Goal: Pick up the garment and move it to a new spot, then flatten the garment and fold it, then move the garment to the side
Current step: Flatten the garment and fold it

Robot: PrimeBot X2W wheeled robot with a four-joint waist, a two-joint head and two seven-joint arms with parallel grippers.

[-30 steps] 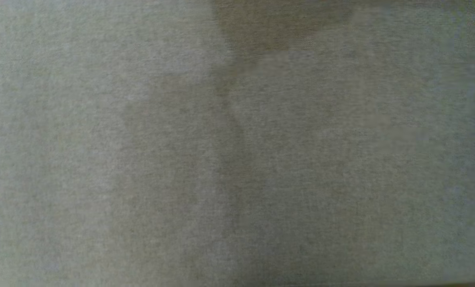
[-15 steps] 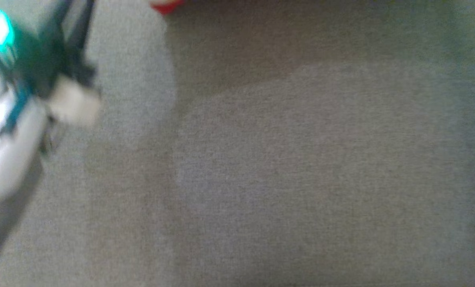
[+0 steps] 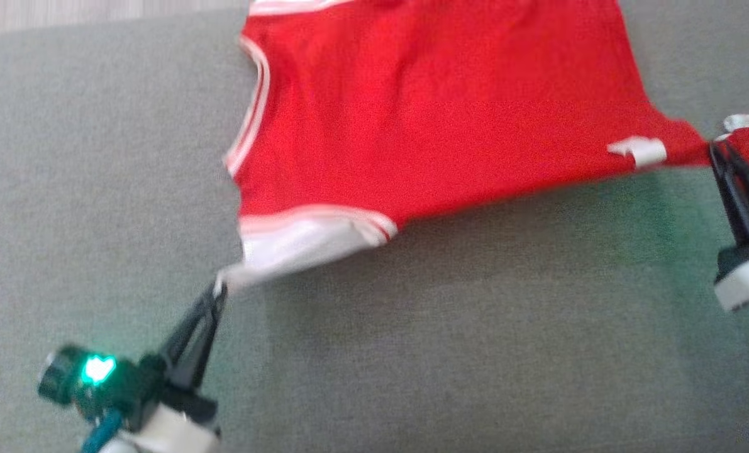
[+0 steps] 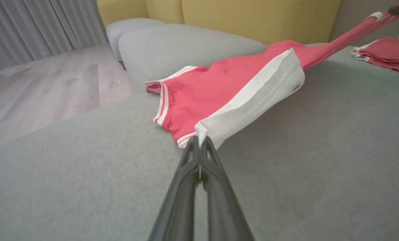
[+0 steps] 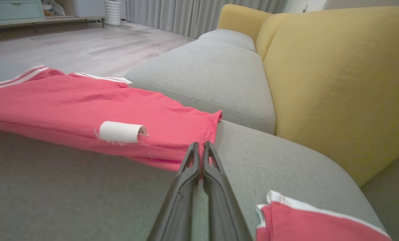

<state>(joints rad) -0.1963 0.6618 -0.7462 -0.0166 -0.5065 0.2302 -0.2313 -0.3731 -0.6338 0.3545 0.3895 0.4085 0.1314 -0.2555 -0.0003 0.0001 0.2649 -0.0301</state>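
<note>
We hold the red garment (image 3: pixel 437 107) stretched low over the grey sofa seat (image 3: pixel 475 352), with the left pincer (image 3: pixel 218 288) clamped shut on its white hem corner at the near left and the right pincer (image 3: pixel 713 148) clamped shut on its red corner at the right. We judge that we are placing and flattening it. Next we need to lower both corners together, keeping the cloth taut and clear of the folded red pile (image 5: pixel 320 221) on the right.
</note>
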